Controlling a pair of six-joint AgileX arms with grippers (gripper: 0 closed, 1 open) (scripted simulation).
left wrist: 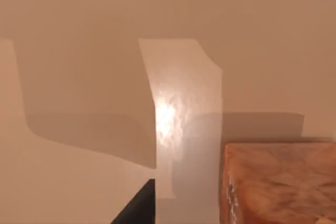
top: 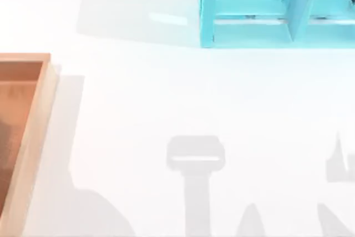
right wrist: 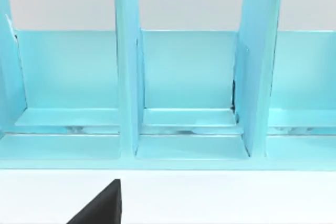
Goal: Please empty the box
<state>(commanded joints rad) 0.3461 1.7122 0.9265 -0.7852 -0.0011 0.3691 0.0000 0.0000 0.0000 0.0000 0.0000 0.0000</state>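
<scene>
I see the box [top: 33, 131] at the table's [top: 166, 98] left edge, its orange-brown floor bare where visible; my left wrist camera sees a reddish-brown, block-shaped item. Farther back right stands the turquoise shelf unit [top: 249, 20]. I cannot tell either gripper's state.

Little of the robot's body is seen.
A black, sharp-edged wedge of the left gripper [left wrist: 139, 205] and a matching one of the right gripper [right wrist: 100, 205] are shown.
</scene>
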